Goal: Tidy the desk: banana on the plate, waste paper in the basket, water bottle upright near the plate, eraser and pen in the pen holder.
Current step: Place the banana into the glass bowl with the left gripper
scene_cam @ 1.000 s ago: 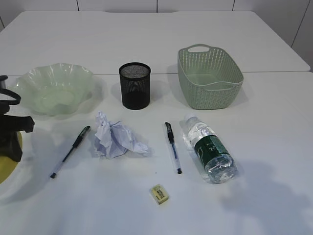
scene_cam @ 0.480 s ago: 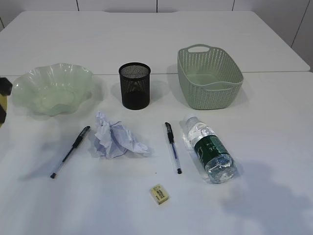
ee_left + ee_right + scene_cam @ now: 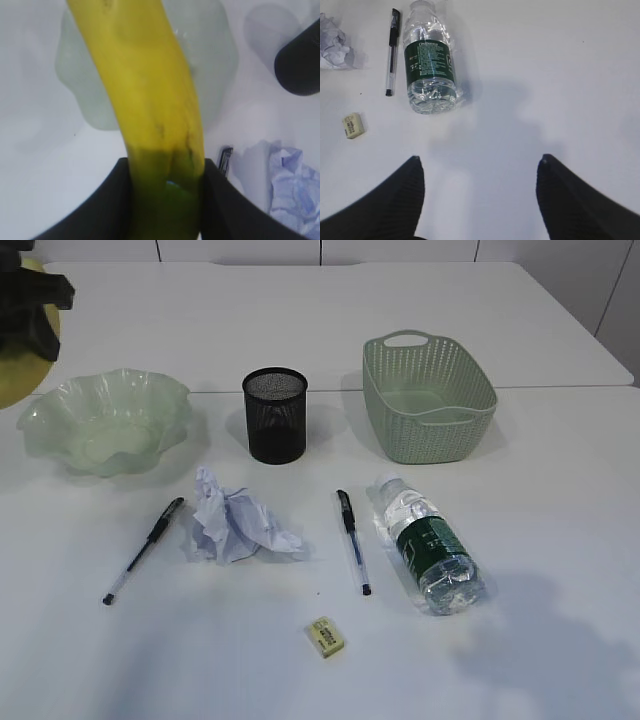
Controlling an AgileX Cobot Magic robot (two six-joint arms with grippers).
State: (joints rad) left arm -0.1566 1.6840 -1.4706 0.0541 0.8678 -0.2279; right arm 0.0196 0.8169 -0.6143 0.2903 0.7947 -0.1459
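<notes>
On the white counter (image 3: pixel 560 500), crumpled waste paper (image 3: pixel 236 528) lies between two pens (image 3: pixel 143 549) (image 3: pixel 352 539); at its 3 o'clock the water bottle (image 3: pixel 429 544) lies on its side, an eraser (image 3: pixel 326 636) at 5 o'clock. The left gripper (image 3: pixel 167 187) hangs above the green plate (image 3: pixel 60 420), jaws clamped on a long yellow banana (image 3: pixel 145 95). Plate, mesh pen holder (image 3: pixel 275 414) and basket (image 3: pixel 428 397) sit empty. The right gripper (image 3: pixel 479 165) hovers, jaws apart.

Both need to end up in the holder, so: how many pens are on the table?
2. One pen lies left of the crumpled paper; the other pen lies between the paper and the lying water bottle. None seem hidden.
</notes>
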